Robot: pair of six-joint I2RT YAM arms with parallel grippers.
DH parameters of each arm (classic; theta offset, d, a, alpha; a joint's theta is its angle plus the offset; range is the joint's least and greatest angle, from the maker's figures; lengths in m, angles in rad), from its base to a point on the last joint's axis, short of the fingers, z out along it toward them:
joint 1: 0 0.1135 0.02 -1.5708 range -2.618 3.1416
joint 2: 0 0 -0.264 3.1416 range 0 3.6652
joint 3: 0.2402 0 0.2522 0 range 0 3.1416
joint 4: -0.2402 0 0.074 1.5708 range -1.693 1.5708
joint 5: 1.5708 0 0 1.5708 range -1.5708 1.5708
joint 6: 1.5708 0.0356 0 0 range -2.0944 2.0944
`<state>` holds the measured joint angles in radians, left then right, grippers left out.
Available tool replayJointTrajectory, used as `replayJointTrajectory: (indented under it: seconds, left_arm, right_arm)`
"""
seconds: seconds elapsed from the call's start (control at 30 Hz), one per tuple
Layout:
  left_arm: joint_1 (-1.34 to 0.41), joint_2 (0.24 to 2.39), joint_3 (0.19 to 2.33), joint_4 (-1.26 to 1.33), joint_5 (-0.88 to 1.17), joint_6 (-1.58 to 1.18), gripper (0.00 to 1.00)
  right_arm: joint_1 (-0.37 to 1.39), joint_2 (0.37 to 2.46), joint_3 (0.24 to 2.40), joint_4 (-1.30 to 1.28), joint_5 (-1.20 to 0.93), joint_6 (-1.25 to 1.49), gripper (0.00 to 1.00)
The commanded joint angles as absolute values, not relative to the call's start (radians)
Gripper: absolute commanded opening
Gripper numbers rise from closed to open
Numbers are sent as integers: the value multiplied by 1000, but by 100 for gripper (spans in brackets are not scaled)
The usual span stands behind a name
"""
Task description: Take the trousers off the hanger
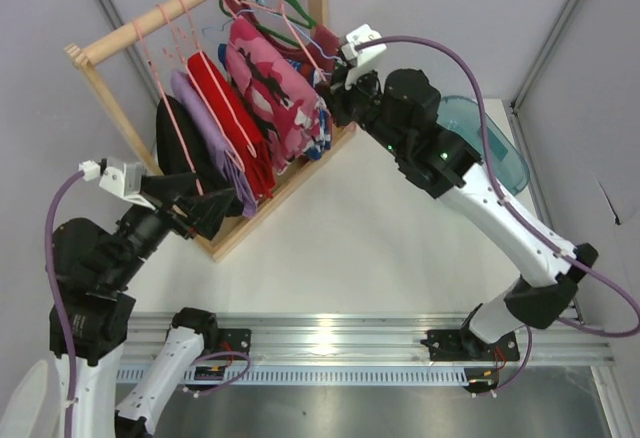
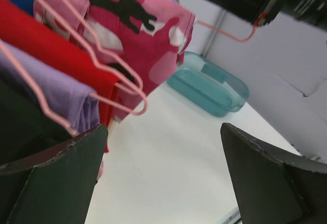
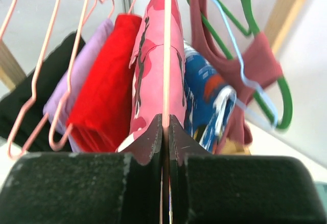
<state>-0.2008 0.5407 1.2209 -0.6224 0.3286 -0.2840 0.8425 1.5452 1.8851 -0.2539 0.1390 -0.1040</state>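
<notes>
The trousers, bright pink with red, white and black patches, hang on a thin pale-pink hanger on the wooden rack. My right gripper is shut on that hanger's wire, just at the right end of the rack. The left wrist view shows the trousers at the top, with the hanger's wire end running to the right gripper. My left gripper stands open with nothing between its fingers, beside the rack's near left end.
The wooden rack also carries black, lilac and red garments on pink hangers. A blue patterned garment and a maroon one on a green hanger hang behind. A teal tub sits at the right.
</notes>
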Motion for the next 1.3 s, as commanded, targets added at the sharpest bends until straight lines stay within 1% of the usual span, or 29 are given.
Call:
replayJointTrajectory:
  seconds: [0.0,0.03,0.17,0.3,0.33,0.4,0.43,0.47,0.5,0.53,0.57,0.6,0.63,0.67,0.73,0.8,0.9,0.97,1.13,1.27]
  left_arm:
    - [-206,577,1325,-577,446,-343,100]
    - [-206,586,1344,-569,472,-348,99]
    - [-206,679,1406,-539,541,-380,99]
    - [-207,764,1404,-425,630,-458,98]
    - [-210,781,1394,-355,638,-472,98]
    - [-248,804,1387,-304,623,-474,98]
    - [-311,848,1400,-292,615,-459,97]
    - [-357,879,1413,-304,577,-404,98]
    - [-409,917,1490,-334,536,-364,98]
    - [-527,1005,1527,-372,487,-326,98]
    - [-585,1047,1563,-443,392,-269,98]
    - [-635,1090,1656,-463,353,-250,98]
    - [-723,1127,1678,-472,312,-244,98]
    - [-757,1175,1692,-460,275,-238,98]
    - [-836,1203,1707,-413,171,-245,98]
    - [-860,1222,1683,-297,117,-288,98]
    - [-887,1262,1646,-194,5,-405,98]
    - [-893,1291,1651,-181,-72,-503,97]
    - [-923,1367,1654,-95,-201,-594,94]
    - [-940,1453,1726,-118,-203,-636,93]
  right_arm:
    - [845,1355,1841,5,173,-81,0]
    - [848,1329,1795,3,170,-69,0]
    - [859,1203,1737,-100,161,-43,0]
    - [867,1113,1669,-169,178,-25,0]
    - [867,1094,1649,-182,176,-20,0]
    - [868,1033,1580,-189,160,-12,0]
    - [868,1014,1554,-184,153,-9,0]
    - [867,996,1511,-183,152,-5,0]
    - [868,968,1493,-183,152,-5,0]
    - [868,956,1477,-190,152,-5,0]
    - [868,945,1464,-193,147,15,0]
    - [868,934,1438,-195,147,15,0]
    - [868,908,1422,-193,147,18,0]
    - [868,893,1404,-184,149,17,0]
    - [868,849,1352,-161,166,14,0]
    - [867,825,1335,-172,195,14,0]
    - [868,799,1322,-190,201,6,0]
    - [868,784,1310,-187,195,8,0]
    - [867,764,1284,-164,187,17,0]
    - [868,761,1270,-150,166,28,0]
